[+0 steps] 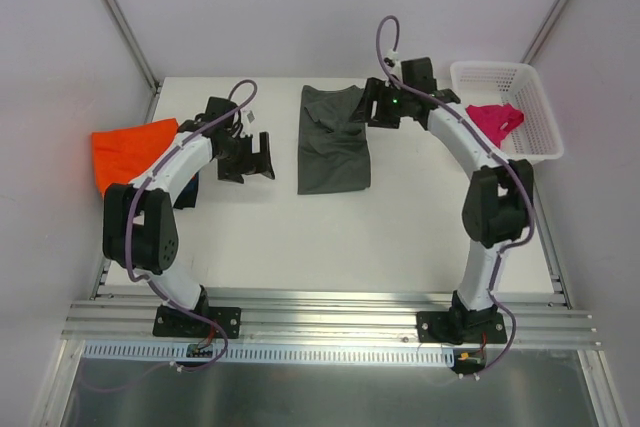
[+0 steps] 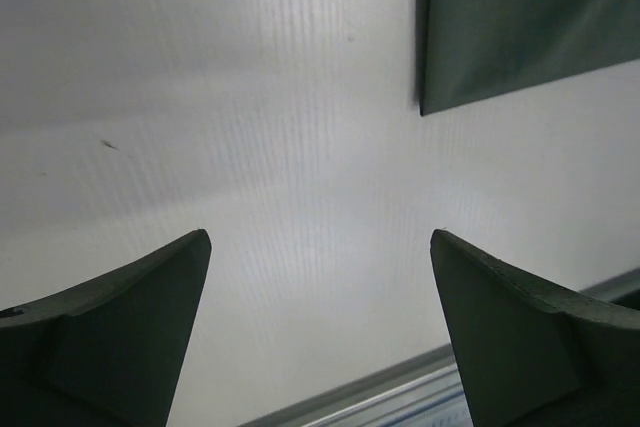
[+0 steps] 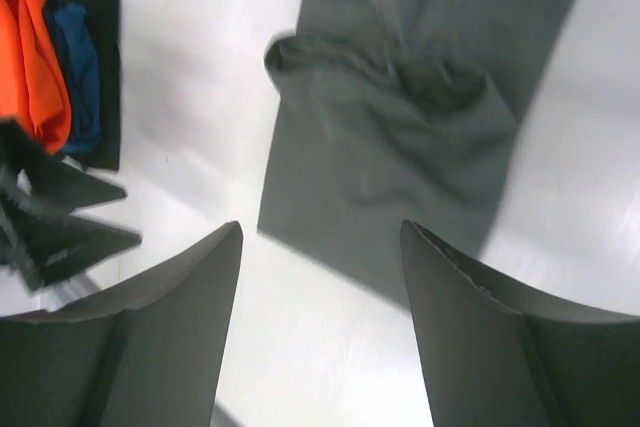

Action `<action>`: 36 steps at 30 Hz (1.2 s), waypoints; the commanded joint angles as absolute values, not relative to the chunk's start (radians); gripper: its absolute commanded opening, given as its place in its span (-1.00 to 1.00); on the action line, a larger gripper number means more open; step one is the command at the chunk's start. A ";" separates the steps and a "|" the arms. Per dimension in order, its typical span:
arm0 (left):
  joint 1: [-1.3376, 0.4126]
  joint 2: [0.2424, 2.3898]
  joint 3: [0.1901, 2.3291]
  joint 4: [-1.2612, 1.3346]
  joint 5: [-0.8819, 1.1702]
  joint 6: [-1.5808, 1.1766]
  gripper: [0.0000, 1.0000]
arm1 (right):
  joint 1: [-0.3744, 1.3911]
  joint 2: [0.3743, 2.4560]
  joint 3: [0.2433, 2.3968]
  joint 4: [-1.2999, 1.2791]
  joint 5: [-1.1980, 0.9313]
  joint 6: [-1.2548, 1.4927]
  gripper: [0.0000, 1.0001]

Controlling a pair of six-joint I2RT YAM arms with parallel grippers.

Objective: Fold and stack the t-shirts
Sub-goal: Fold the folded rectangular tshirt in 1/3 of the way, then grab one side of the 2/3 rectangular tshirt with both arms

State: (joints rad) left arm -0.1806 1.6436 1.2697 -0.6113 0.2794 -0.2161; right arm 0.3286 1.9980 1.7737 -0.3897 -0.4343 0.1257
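A dark grey cotton t-shirt [image 1: 334,142] lies flat near the middle of the white surface [image 1: 400,237]. It is folded into a long strip running from near to far, and its far end is rumpled, with a loose fold of cloth bunched there.

The white left arm [image 1: 170,172] reaches in from the shirt's left. Its jaws stand wide apart with nothing between them, over bare surface just left of the grey shirt, whose corner shows at the top right of the left wrist view [image 2: 520,17].

The white right arm [image 1: 470,152] bends in from the shirt's right, its jaws at the shirt's far right corner. They are apart and hold nothing. In the right wrist view the grey cloth [image 3: 400,137] fills the space beyond the tips. The tips do not touch the cloth.

Well to the left of the grey shirt a bright orange t-shirt [image 1: 130,152] lies at the surface's edge. It rests on a navy-black t-shirt [image 1: 187,192], which peeks out on its nearer side.

Well to the right of the grey shirt stands a white plastic lattice basket [image 1: 545,117], with a crumpled magenta-pink t-shirt [image 1: 495,122] lying inside it.
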 commanded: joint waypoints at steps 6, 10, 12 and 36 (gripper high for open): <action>-0.169 1.761 1.221 -0.526 0.632 -0.348 0.71 | 0.270 1.784 1.317 -0.428 -0.512 0.173 0.32; -0.169 1.839 1.235 -0.459 0.689 -0.393 0.58 | 0.242 1.819 1.235 -0.416 -0.571 0.242 0.32; -0.169 1.865 1.238 -0.430 0.716 -0.419 0.54 | 0.230 1.839 1.229 -0.401 -0.587 0.285 0.32; -0.265 2.121 1.348 -0.318 0.790 -0.523 0.21 | 0.227 2.040 1.327 -0.330 -0.666 0.391 0.08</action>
